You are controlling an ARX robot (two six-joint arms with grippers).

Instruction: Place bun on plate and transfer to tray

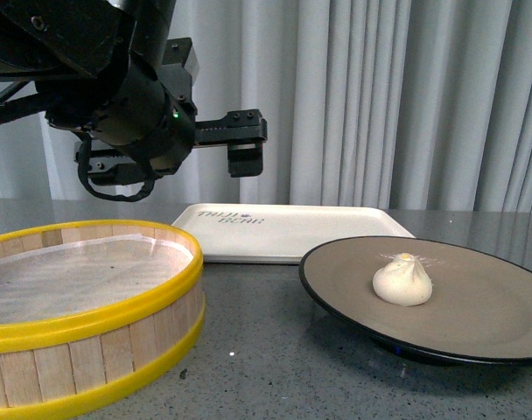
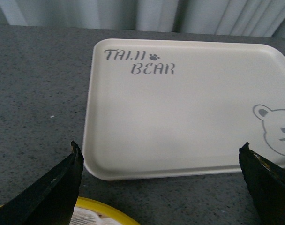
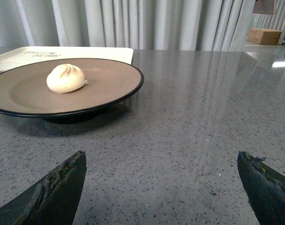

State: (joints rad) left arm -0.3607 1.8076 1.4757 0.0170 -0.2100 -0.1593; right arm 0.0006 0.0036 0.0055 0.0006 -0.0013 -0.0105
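The cream-white bun [image 1: 402,280] sits upright on the tan-brown plate [image 1: 485,306] with a black rim, at the front right of the table. The right wrist view shows the bun [image 3: 65,78] on the plate [image 3: 112,79] off to one side. My right gripper [image 3: 161,157] is open over bare table, some way short of the plate. The cream tray [image 1: 310,229] lies behind the plate, with nothing on it. My left gripper [image 2: 161,147] is open and held in the air above the near edge of the tray [image 2: 189,108], holding nothing.
A yellow-rimmed wooden steamer basket [image 1: 91,324] with a white liner stands at the front left; its rim [image 2: 102,207] shows under the left gripper. The left arm [image 1: 135,96] hangs above it. Grey curtains close off the back of the speckled table [image 3: 189,117].
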